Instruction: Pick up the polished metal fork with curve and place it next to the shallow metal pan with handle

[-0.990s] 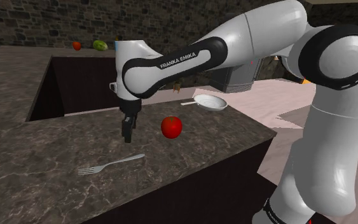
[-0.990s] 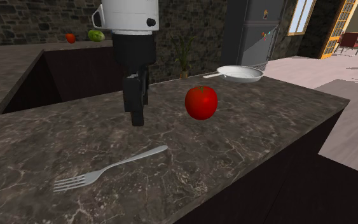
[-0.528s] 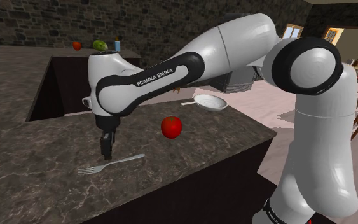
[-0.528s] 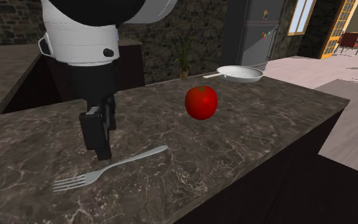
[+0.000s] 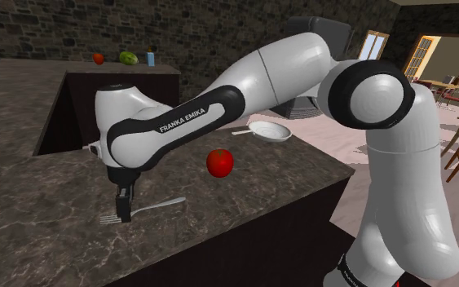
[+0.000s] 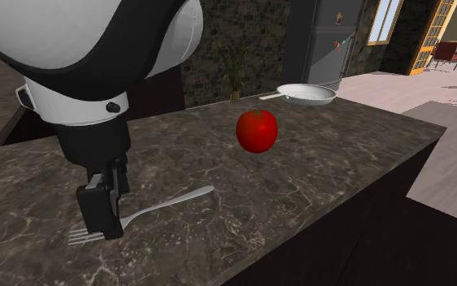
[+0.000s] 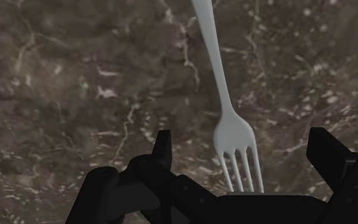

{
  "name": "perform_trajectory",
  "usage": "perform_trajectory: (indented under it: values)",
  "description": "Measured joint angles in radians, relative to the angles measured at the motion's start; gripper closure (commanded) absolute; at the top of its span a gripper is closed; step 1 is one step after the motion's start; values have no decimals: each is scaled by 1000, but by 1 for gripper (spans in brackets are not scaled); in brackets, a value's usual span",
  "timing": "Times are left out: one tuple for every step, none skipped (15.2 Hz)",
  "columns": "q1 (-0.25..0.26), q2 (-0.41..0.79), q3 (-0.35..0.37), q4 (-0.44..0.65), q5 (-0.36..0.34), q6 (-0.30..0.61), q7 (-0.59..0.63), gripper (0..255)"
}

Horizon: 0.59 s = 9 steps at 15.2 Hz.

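- The white arm with dark joints (image 5: 244, 90) is reaching down and to the shoulder view's left, over the dark, pale-veined marble desk (image 5: 48, 187).
- Its black fingers (image 7: 163, 149) are pointing straight down at the desk, with their tips just above the surface at the fork's tined end.
- In the wrist view the fingers are standing wide apart. The tined head is lying in the gap between them, and neither finger is touching it, so they are gripping nothing.
- The pale grey, gently curved metal fork (image 5: 158, 205) is lying flat near the near edge of the desk. Its tines are pointing to the shoulder view's left and its handle is running right.
- A round red fruit (image 5: 219, 162) is sitting farther back on the desk, to the right of the fork's handle and apart from it.
- The shallow pale pan with a thin handle (image 5: 272, 130) is resting at the far right corner of the desk, well apart from the fork, beyond the red fruit.
- On the far ledge by the stone wall, a small red thing (image 5: 98, 58), a green one (image 5: 128, 57) and a blue can (image 5: 150, 58) are standing in a row.
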Motion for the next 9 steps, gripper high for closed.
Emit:
perform_trajectory:
  values:
    - [2,9,-1,-2,-2,10,2,0]
    - [4,19,-2,-3,-5,21,4,0]
    - [3,21,-2,-10,-6,30,4,0]
    - [4,23,-3,-11,-6,33,4,0]
    - [4,23,-3,-12,-7,35,4,0]
    - [4,23,-3,-13,-7,36,4,0]
    - [4,23,-3,-13,-7,36,4,0]
    - [4,24,-3,-13,-7,37,4,0]
    - [4,24,-3,-14,-7,37,4,0]
